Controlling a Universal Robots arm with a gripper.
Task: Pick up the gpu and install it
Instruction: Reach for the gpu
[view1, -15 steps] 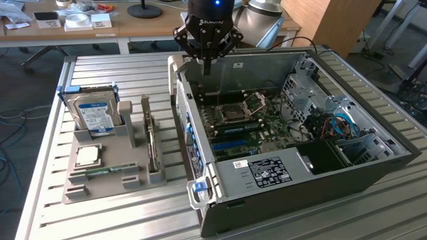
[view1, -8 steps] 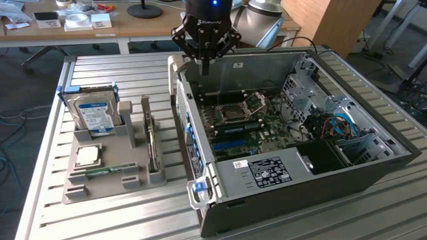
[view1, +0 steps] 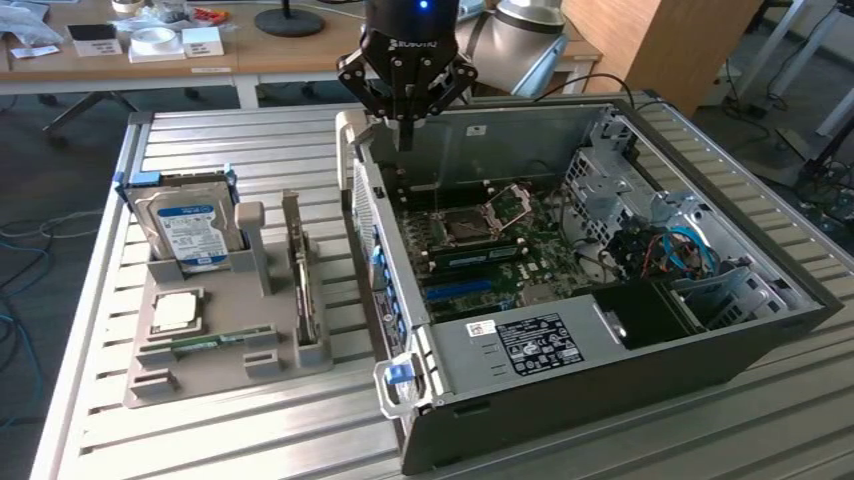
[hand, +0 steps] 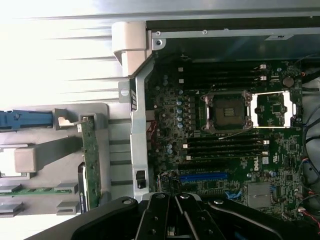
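Note:
The gpu (view1: 306, 292) stands on edge as a slim dark strip in a slot of the grey holder (view1: 200, 375) on the exterior view's left. The wrist view shows the gpu (hand: 90, 165) as a narrow green-brown strip beside the case wall. My gripper (view1: 404, 135) hangs above the far left corner of the open computer case (view1: 627, 345), well away from the card. Its black fingers (hand: 167, 215) are pressed together, shut, with nothing between them. Below lies the motherboard (hand: 225, 150) with a blue slot (hand: 204, 176).
A blue-labelled hard drive (view1: 188, 228) stands upright at the holder's far end. A square chip (view1: 176, 312) and a green RAM stick (view1: 214, 343) lie in it too. Cables and drive cages (view1: 674, 250) crowd the case's right side. A desk with clutter (view1: 160, 42) stands behind.

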